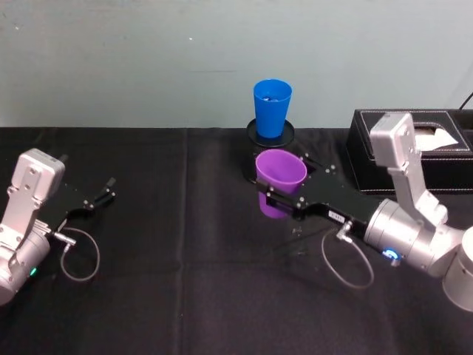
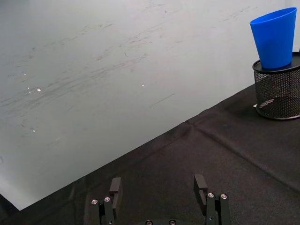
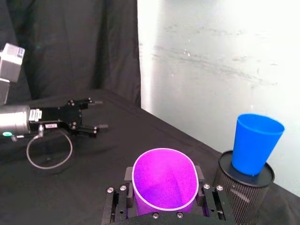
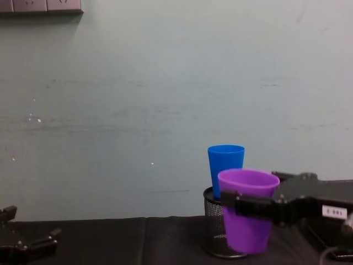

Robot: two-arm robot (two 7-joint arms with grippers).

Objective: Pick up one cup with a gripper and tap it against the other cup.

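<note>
Purple cup (image 1: 281, 176) in the grip, tap on the blue cup (image 1: 272, 107) yet to come.

Held upright just under the rim, clamped between both jaws of the right gripper (image 1: 273, 196), seemingly just clear of the black cloth (image 1: 185, 296), right in front of the black mesh holder (image 1: 255, 135) but apart from it. Blue cup up on that holder's flat top, rim higher than the purple one's, untouched. Grasp done, then, and lift apparently started; left to do, on this reading, perhaps a further raise and a short push forward to bring wall against wall. Reaching in from the right, forearm low and near level, blue ring light (image 1: 392, 255) lit, tip aimed left and slightly forward. Left gripper (image 1: 100, 194) low at the table's left side, jaws apart, holding nothing, well away from both cups.
</note>
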